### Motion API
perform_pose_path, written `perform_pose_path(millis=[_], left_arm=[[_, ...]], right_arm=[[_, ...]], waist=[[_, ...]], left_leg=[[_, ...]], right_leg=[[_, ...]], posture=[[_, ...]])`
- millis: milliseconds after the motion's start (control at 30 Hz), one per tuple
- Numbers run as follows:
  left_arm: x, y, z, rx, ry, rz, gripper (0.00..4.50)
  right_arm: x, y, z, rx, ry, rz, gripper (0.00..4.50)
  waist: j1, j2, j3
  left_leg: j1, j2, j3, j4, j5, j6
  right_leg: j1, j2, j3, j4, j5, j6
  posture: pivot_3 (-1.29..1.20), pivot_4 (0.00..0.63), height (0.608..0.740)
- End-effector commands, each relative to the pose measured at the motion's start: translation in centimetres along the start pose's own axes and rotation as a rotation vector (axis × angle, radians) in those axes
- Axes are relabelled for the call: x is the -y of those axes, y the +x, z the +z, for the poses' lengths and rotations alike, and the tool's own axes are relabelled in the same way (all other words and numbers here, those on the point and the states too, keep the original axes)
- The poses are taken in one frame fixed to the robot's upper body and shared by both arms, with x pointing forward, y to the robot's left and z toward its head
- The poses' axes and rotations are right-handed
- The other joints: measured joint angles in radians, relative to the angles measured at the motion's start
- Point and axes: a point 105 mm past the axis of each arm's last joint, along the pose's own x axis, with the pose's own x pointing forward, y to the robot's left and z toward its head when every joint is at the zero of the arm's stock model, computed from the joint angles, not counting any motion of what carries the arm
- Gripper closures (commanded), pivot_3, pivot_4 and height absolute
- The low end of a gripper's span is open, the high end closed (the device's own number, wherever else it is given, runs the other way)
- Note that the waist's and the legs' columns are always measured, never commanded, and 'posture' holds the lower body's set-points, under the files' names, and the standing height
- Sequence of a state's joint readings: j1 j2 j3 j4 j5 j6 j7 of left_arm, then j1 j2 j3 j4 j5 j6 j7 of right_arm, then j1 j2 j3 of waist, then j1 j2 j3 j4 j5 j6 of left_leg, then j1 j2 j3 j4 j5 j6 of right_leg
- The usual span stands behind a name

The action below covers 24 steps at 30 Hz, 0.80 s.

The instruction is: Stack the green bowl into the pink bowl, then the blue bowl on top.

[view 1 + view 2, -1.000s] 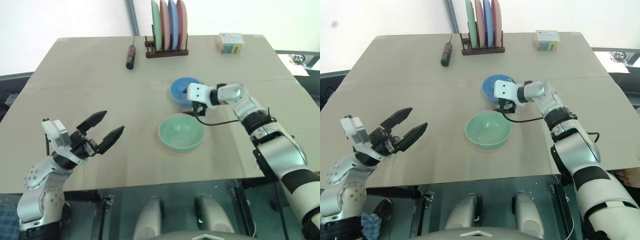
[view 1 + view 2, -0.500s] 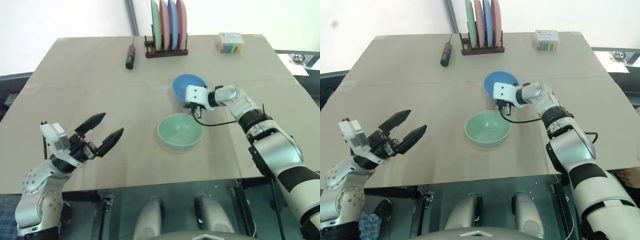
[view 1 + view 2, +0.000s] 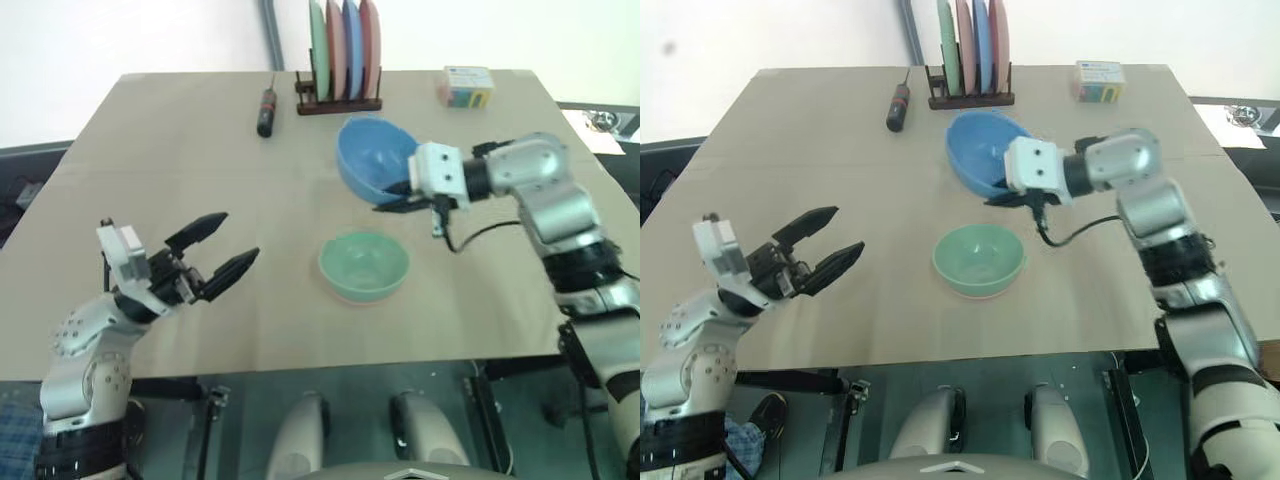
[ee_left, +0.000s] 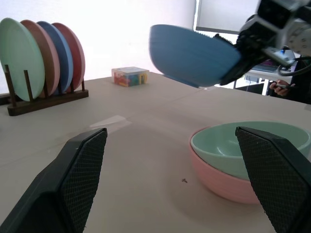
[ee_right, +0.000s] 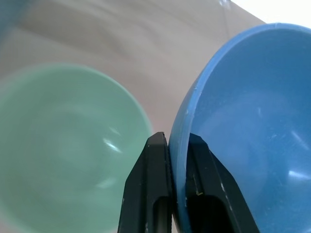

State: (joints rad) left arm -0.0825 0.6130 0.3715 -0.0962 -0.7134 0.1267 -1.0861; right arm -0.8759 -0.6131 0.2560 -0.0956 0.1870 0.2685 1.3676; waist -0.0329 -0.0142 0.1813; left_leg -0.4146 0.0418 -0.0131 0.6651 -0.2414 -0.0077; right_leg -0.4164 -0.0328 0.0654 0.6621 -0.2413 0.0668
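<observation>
Head view: right hand (image 3: 392,199) clamped on rim of blue bowl (image 3: 372,157), bowl in the air, tilted, above desk (image 3: 180,150) behind the green bowl (image 3: 363,264). Left hand (image 3: 228,247) fingers spread, holding nothing, over desk's near left part.

Left wrist view: green bowl sits nested in pink bowl (image 4: 221,182); blue bowl clear of desk, plate rack (image 4: 41,99) behind.

Right wrist view: black fingers (image 5: 154,194) pinch blue bowl rim, one inside, one outside; green bowl below.
</observation>
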Motion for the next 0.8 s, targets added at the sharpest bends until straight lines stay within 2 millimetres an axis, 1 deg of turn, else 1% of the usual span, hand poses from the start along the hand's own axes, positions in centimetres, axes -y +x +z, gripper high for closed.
perform_pose_path(millis=[33, 133, 200, 233, 267, 300, 333, 367, 467, 600, 700, 800], left_arm=[[-0.4, 0.9, 0.3, 0.003, 0.024, -0.060, 0.00], [-0.8, 1.5, 0.4, 0.011, 0.025, -0.082, 0.00], [-0.9, 2.0, 0.4, 0.016, 0.025, -0.101, 0.00], [-1.0, 2.2, 0.3, 0.016, 0.026, -0.109, 0.00], [-1.0, 2.3, 0.3, 0.016, 0.026, -0.114, 0.00], [-1.0, 2.4, 0.3, 0.017, 0.024, -0.118, 0.00], [-1.0, 2.4, 0.3, 0.018, 0.023, -0.121, 0.00], [-1.1, 2.5, 0.2, 0.018, 0.023, -0.124, 0.00], [-1.1, 2.5, 0.2, 0.014, 0.023, -0.127, 0.00], [-1.2, 2.4, -0.3, -0.014, 0.033, -0.110, 0.00], [-1.2, 1.9, -0.8, -0.047, 0.027, -0.058, 0.00], [-1.3, 1.1, -1.8, -0.098, 0.035, 0.022, 0.00]], right_arm=[[-2.0, -0.5, 2.9, 0.051, -0.014, 0.051, 4.45], [-2.5, -0.6, 3.2, 0.044, 0.011, 0.052, 4.45], [-2.5, -0.6, 3.5, 0.042, 0.019, 0.030, 4.45], [-2.4, -0.6, 3.5, 0.038, 0.018, 0.018, 3.68], [-2.2, -0.6, 3.6, 0.037, 0.018, 0.010, 3.61], [-2.2, -0.6, 3.6, 0.036, 0.020, 0.005, 3.21], [-2.1, -0.7, 3.6, 0.033, 0.019, -0.001, 2.71], [-2.0, -0.7, 3.6, 0.031, 0.014, -0.010, 2.56], [-1.6, -0.9, 3.6, 0.028, 0.007, -0.049, 1.50], [-1.7, -1.6, 2.7, 0.014, 0.048, -0.073, 1.50], [-1.1, -3.0, 0.2, 0.015, 0.127, -0.187, 1.50], [-1.2, -4.7, -2.0, 0.035, 0.223, -0.268, 1.50]], waist=[[-0.005, 0.000, 0.000], [-0.010, 0.000, 0.000], [-0.008, 0.000, 0.000], [-0.008, 0.000, 0.000], [-0.007, 0.000, 0.000], [-0.007, 0.000, 0.000], [-0.007, 0.000, 0.000], [-0.007, 0.000, 0.000], [-0.006, 0.000, 0.000], [-0.006, -0.001, 0.000], [-0.004, -0.002, -0.001], [-0.004, -0.002, -0.001]], left_leg=[[0.000, 0.000, 0.000, 0.000, 0.000, 0.000], [0.000, 0.000, 0.001, 0.001, 0.000, 0.000], [0.001, 0.000, 0.001, 0.001, 0.000, 0.000], [0.000, 0.000, 0.000, 0.002, 0.000, 0.000], [0.000, 0.000, 0.000, 0.002, 0.000, 0.000], [0.000, 0.000, 0.000, 0.002, 0.000, 0.000], [0.000, 0.000, 0.000, 0.002, 0.000, 0.000], [0.000, 0.000, 0.000, 0.002, 0.000, 0.000], [-0.001, 0.000, 0.000, 0.002, 0.000, 0.000], [-0.001, 0.000, 0.000, 0.002, 0.000, 0.000], [0.000, 0.000, 0.000, 0.002, 0.000, 0.000], [0.000, 0.000, 0.001, 0.002, 0.000, 0.000]], right_leg=[[0.000, 0.000, 0.000, 0.000, 0.000, 0.000], [0.000, 0.000, 0.000, 0.000, 0.000, 0.000], [0.000, 0.000, 0.001, 0.000, 0.000, 0.000], [0.000, 0.000, 0.000, 0.001, 0.000, 0.000], [0.000, 0.000, 0.000, 0.001, 0.000, 0.000], [0.000, 0.000, 0.000, 0.001, 0.000, 0.000], [0.000, 0.000, 0.000, 0.000, 0.000, 0.000], [0.000, 0.000, 0.000, 0.000, 0.000, 0.000], [0.000, 0.000, 0.000, 0.000, 0.000, 0.000], [0.000, 0.000, 0.000, 0.000, 0.000, 0.000], [0.000, 0.000, 0.000, 0.000, 0.000, 0.000], [0.001, 0.000, 0.001, -0.001, 0.000, 0.000]], posture=[[0.00, 0.150, 0.740], [0.00, 0.150, 0.740], [0.00, 0.150, 0.740], [0.00, 0.150, 0.740], [0.00, 0.150, 0.740], [0.00, 0.150, 0.740], [0.00, 0.150, 0.740], [0.00, 0.150, 0.740], [0.00, 0.150, 0.740], [0.00, 0.150, 0.740], [0.00, 0.150, 0.740], [0.00, 0.150, 0.740]])
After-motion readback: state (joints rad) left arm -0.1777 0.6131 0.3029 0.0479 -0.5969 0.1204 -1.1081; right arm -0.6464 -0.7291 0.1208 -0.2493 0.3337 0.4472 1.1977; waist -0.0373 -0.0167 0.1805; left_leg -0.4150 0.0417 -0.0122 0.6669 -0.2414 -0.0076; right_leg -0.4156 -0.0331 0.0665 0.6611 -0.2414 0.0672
